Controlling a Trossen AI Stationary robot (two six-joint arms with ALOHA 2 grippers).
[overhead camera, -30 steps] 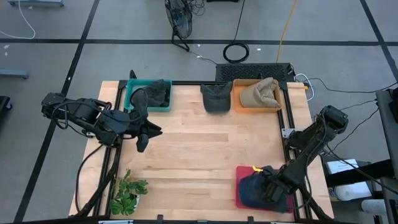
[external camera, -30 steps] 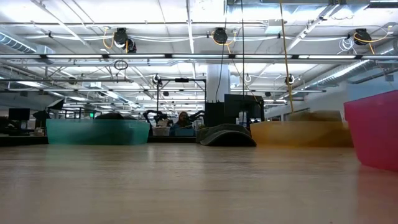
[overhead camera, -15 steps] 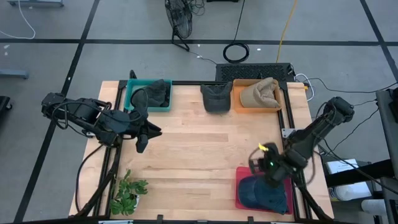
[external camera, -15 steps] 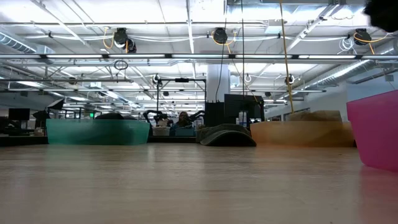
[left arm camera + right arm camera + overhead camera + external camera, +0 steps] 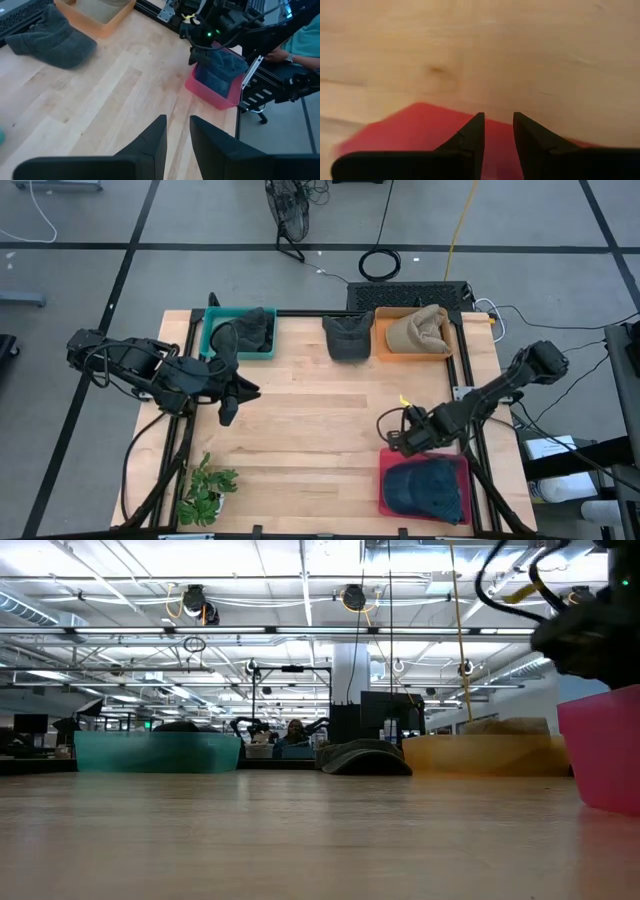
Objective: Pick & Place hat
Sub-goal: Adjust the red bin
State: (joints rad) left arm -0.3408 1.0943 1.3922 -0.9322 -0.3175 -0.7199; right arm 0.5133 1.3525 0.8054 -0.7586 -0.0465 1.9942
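Pale wood-plank surface (image 5: 320, 430), high view. Lower right: a soft navy cap (image 5: 428, 490) lies crumpled in a rectangular red bin (image 5: 385, 498). The right hand (image 5: 393, 437), a second ago down on that cap, now hovers off the bin's upper edge, fingers slightly parted, empty. Upper centre: a dark grey cap (image 5: 347, 338) between teal bin (image 5: 212, 332) and orange bin (image 5: 382, 345). Left hand (image 5: 232, 392), centre left, unmoved, fingers slightly apart, empty.

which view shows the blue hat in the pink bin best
The high view: the blue hat lies whole inside the pink bin. The left wrist view shows it partly, behind the right arm. The low and right wrist views show only the bin.
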